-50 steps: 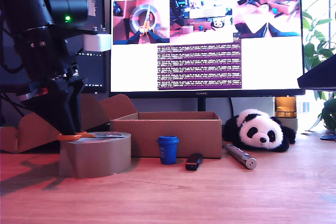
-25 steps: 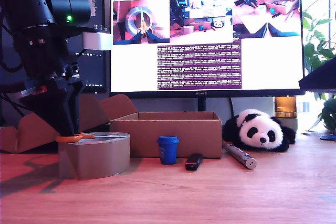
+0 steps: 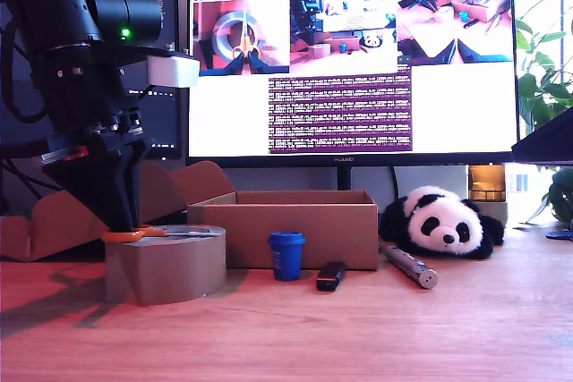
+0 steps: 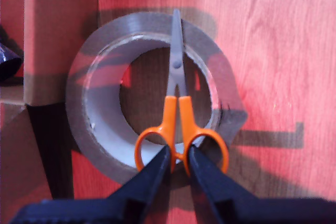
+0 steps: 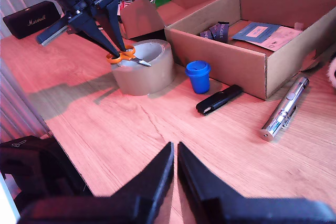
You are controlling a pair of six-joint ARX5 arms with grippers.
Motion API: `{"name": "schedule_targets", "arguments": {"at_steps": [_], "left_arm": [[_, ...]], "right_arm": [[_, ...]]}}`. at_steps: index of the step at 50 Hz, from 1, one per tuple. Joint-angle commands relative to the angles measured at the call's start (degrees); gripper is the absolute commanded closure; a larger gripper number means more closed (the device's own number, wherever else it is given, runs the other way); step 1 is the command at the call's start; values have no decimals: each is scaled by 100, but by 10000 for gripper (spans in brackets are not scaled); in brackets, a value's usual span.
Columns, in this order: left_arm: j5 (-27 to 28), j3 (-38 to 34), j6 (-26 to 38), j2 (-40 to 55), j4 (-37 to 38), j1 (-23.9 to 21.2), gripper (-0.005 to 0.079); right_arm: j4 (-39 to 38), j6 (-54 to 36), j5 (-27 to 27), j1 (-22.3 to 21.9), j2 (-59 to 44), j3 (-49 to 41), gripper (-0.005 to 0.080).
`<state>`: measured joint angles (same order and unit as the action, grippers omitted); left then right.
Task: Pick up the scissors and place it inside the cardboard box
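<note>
Scissors [image 4: 177,109] lie across tape roll [image 4: 147,103]; our first gripper [image 4: 179,157] fingers clamp the handles; second gripper [image 5: 175,153] fingers together.

scissors [image 3: 143,233] on tape roll [image 3: 166,266] | cardboard box [image 3: 295,230] behind cup [image 3: 286,255] | panda [image 3: 443,221] at exterior view's right

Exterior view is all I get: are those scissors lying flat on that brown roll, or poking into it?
Observer: The scissors lie flat across the hole of the tape roll, blades closed.
Operator: Does the claw have hold of them?
Observer: My first gripper has its fingertips either side of the handle stems, between the orange loops. I cannot tell whether it is squeezing.
Operator: Is the box empty?
Observer: No. The cardboard box holds a blue booklet and some dark packets.
</note>
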<state>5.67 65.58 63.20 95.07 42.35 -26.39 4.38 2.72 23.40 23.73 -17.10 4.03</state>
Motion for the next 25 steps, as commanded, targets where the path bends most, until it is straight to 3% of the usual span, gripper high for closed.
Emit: {"name": "schedule_targets", "arguments": {"at_steps": [1,25], "left_arm": [[-28,-199,28,343,46,-28,765],[-66,-70,37,-144,118,-31,765]], "right_arm": [[-24,-22,-4,-11,-26,-52,763],[-26,-22,-4,-11,-26,-52,763]]}}
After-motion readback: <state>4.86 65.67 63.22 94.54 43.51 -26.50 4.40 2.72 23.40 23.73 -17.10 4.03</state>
